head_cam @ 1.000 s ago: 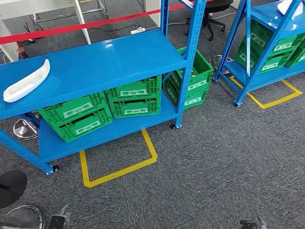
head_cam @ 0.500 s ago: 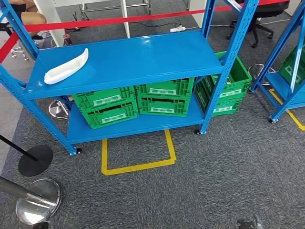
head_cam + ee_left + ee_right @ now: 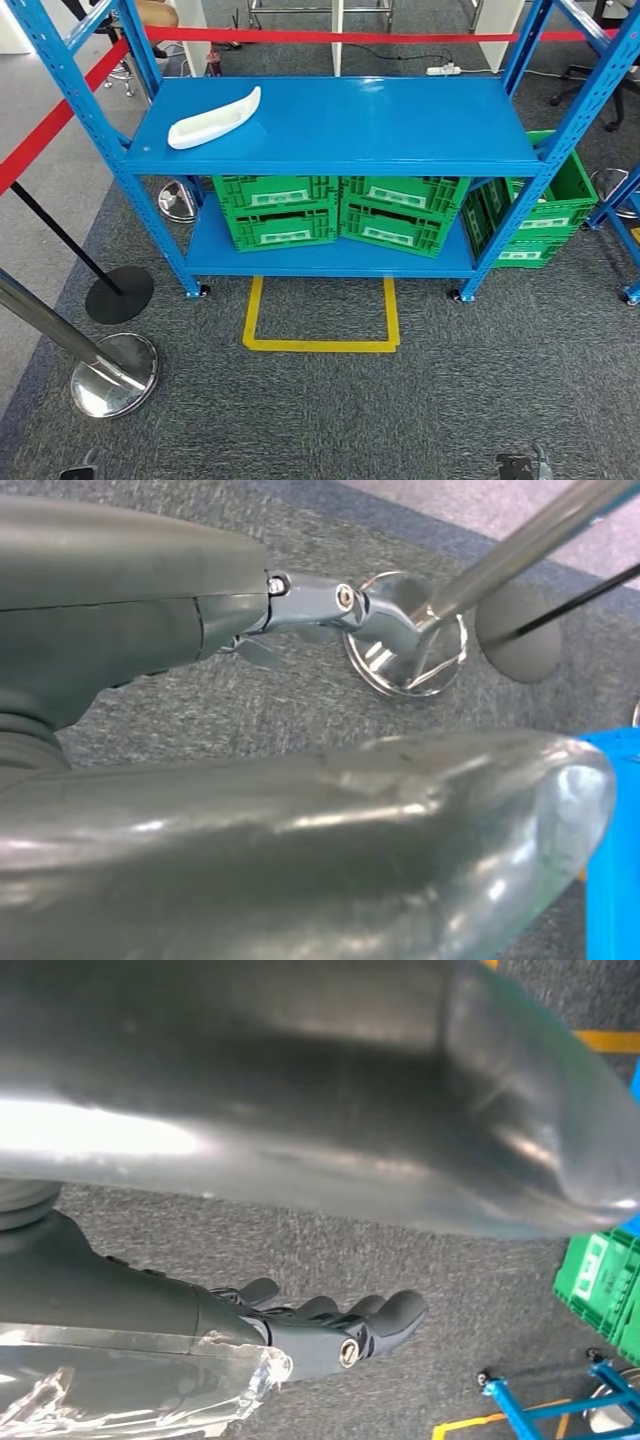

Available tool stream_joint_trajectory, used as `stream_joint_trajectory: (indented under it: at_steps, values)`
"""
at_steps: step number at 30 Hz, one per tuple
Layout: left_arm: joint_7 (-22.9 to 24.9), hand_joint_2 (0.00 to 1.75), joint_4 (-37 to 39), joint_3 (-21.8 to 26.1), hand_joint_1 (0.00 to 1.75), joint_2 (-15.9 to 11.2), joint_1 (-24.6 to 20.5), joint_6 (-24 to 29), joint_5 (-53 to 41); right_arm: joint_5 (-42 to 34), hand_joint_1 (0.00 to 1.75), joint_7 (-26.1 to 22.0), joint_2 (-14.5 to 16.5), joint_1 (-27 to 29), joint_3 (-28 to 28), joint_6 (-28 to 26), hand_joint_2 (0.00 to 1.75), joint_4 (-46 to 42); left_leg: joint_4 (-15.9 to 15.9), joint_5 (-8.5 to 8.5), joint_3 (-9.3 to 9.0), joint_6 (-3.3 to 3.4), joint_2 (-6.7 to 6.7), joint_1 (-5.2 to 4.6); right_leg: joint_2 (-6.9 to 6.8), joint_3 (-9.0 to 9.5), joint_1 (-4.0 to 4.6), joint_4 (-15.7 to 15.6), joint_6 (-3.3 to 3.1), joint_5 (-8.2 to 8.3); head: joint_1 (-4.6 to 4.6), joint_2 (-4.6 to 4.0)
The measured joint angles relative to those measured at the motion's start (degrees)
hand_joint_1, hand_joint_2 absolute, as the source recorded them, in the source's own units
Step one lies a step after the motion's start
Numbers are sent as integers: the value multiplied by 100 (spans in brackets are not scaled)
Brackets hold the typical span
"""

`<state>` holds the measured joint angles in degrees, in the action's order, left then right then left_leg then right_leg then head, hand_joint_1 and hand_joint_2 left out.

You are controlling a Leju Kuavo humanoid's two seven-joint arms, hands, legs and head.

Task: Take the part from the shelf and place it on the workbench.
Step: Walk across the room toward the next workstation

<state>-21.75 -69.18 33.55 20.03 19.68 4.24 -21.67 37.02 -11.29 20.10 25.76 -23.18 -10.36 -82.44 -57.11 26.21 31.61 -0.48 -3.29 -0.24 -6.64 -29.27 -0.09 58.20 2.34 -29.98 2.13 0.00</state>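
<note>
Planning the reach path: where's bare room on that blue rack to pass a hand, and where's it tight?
Upper shelf is bare from right of the white part to the right-hand uprights; the part lies near its left end. Lower shelf is crowded: green crates fill it, leaving a bare front strip. More crates crowd the floor at its right end.

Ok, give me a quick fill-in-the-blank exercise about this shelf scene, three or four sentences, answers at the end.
1. The white part lies on the ____ level of the blue shelf.
2. The crates on the lower level are ____ in colour.
3. The tape outline on the carpet before the shelf is ____.
4. The right hand holds ____.

Answers: top; green; yellow; nothing
</note>
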Motion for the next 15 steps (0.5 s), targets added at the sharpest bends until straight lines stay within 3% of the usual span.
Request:
stream_joint_trajectory:
  at_steps: [1,3,5,6,7,8,9,11,12,13,15]
  values:
    - [-3,0,-1,10,0,3,16,-30,1,-15,0,5,0,-19,3,1,0,1,26,7,-11,27,46,8,43,17,-7,11,36,-25,3,0]
    - [-9,0,-3,26,0,10,28,-93,0,-55,0,13,1,-44,9,2,0,4,74,28,-56,94,118,37,303,-109,-22,318,92,-195,35,0]
    - [-20,0,-4,31,0,17,13,-147,-4,-85,0,17,0,-36,8,-12,0,18,83,57,-81,151,178,44,576,-545,-35,1099,113,-479,71,0]
    - [-26,0,-4,34,0,21,6,-166,-7,-92,0,19,0,-28,8,-23,0,29,83,77,-104,165,214,39,625,-791,-37,1476,118,-571,78,0]
    - [-31,0,-4,37,0,23,4,-178,-9,-96,0,19,0,-24,7,-38,0,40,82,105,-140,170,253,35,646,-970,-38,1696,121,-560,81,0]
    - [-36,0,-4,41,0,24,6,-185,-13,-97,0,19,1,-24,6,-51,0,51,82,140,-189,166,290,33,651,-1040,-40,1692,123,-429,83,0]
    - [-43,0,-4,46,0,24,8,-191,-17,-97,0,16,1,-27,3,-64,0,64,82,182,-254,156,320,34,651,-993,-46,1451,121,-191,82,0]
    - [-60,0,-4,70,0,26,6,-210,-34,-95,0,5,0,-43,-4,-86,0,97,74,290,-385,113,366,28,654,-723,-59,677,115,279,87,0]
    - [-72,0,-4,90,0,26,1,-223,-47,-93,0,-4,0,-56,-6,-92,0,117,66,349,-431,86,384,19,659,-588,-63,380,92,387,82,0]
    - [-85,0,-4,109,0,26,-8,-239,-62,-93,0,-15,1,-69,-7,-96,0,137,61,398,-456,58,396,12,663,-505,-58,226,61,396,75,0]
    - [-111,0,-2,136,0,25,-33,-268,-101,-96,0,-35,1,-88,-9,-99,0,169,70,456,-479,11,410,23,667,-450,-26,197,-24,306,56,0]
